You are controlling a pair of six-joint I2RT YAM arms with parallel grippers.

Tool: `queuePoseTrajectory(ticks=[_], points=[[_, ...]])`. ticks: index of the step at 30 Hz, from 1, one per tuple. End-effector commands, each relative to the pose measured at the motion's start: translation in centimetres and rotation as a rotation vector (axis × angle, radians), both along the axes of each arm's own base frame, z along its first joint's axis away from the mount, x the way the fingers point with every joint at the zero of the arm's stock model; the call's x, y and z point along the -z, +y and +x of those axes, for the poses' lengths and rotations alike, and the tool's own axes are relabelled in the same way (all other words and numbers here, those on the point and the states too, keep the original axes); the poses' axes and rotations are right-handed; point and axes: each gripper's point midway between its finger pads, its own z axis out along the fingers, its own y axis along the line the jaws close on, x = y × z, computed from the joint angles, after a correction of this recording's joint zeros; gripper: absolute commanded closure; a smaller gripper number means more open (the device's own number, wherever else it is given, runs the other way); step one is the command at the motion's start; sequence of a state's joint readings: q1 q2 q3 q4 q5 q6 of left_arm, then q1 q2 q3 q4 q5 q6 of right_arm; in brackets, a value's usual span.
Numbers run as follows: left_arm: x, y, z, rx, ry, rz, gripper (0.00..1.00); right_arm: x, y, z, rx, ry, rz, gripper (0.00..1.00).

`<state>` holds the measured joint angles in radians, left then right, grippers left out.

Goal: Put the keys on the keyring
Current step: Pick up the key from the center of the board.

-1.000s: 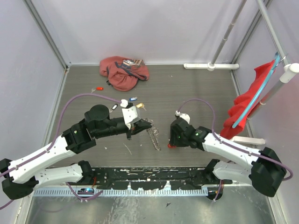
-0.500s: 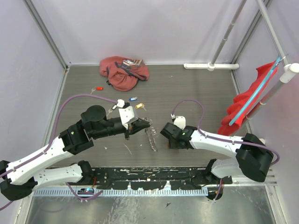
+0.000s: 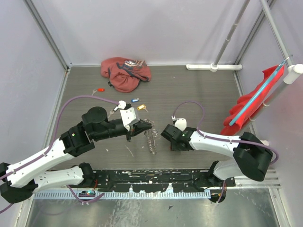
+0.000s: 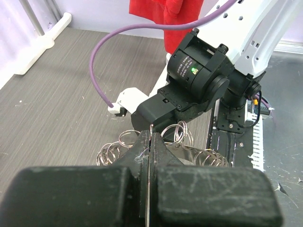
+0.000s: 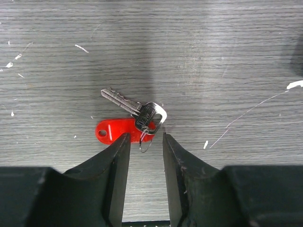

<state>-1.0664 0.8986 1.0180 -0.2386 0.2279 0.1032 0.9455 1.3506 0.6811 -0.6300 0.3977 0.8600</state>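
The left gripper (image 4: 150,140) is pinched together on a wire of the keyring (image 4: 177,133), whose rings trail toward the right arm. The right gripper (image 5: 144,137) stands apart just short of the red-tagged key (image 5: 137,109), which lies flat on the table (image 5: 227,56). It should come down squarely and pinch the key's head, not the tag.

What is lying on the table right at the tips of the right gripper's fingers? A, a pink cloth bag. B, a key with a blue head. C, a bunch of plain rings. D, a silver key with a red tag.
D: the right wrist view shows a silver key attached to a red tag, flat on the table at the tips of the open right gripper.
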Motion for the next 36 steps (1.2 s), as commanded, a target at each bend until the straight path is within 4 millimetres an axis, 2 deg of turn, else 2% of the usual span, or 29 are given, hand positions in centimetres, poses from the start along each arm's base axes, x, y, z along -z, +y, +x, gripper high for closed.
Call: queuePoseTrajectory(ticks=[1,15,18,23,36], points=[[-2.8,0.3,0.0,-0.006,-0.045,-0.073,1.0,-0.5,0.8,0.9,0.0,-0.037,0.013,0.63],[-2.9,0.2,0.1,-0.002,-0.048,-0.075,1.0,-0.6,-0.2,0.8,0.002,-0.043,-0.023,0.81],[-2.9,0.1,0.0,0.002,-0.048,-0.076,1.0,-0.8,-0.6,0.8,0.004,-0.047,-0.036,0.8],[-3.0,0.0,0.0,0.006,-0.049,-0.079,1.0,-1.5,-0.8,0.8,0.002,-0.055,-0.046,0.72],[-3.0,-0.1,-0.1,0.011,-0.049,-0.079,1.0,-2.3,-1.6,0.7,0.007,-0.067,-0.059,0.71]])
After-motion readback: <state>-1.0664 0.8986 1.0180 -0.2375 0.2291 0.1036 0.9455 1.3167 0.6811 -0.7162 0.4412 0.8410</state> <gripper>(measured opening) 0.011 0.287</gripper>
